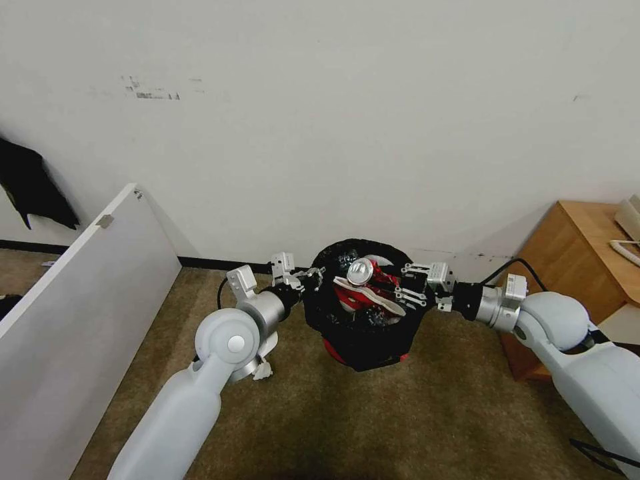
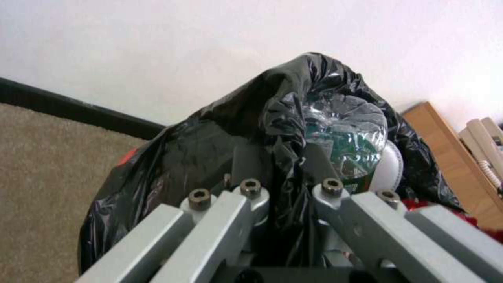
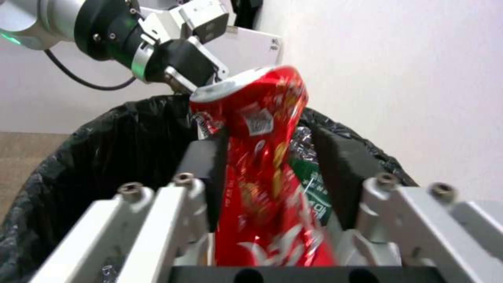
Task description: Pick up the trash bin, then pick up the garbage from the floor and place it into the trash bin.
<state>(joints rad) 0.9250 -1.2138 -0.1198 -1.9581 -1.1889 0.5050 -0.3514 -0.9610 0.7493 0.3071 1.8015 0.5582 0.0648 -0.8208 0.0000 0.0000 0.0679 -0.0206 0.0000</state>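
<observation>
The trash bin [image 1: 363,347], red with a black bag over its rim, is held between my arms above the carpet floor [image 1: 300,420]. My left gripper [image 1: 313,275] is shut on the bag-covered rim [image 2: 283,184] on the bin's left side. Over the right rim, my right gripper [image 1: 403,287] stands open with a crushed red can [image 3: 262,129] upright between its fingers. The can touches one pad [image 3: 210,165] and is apart from the other. Its silver end [image 1: 360,272] shows above the bin. A clear bottle with a green label [image 2: 346,133] and a flat white slipper [image 1: 367,299] lie inside.
A white board [image 1: 80,300] leans at the left. A wooden cabinet [image 1: 573,253] stands at the right by the wall. A small white object [image 1: 263,368] lies on the carpet under my left arm. Open carpet lies in front of me.
</observation>
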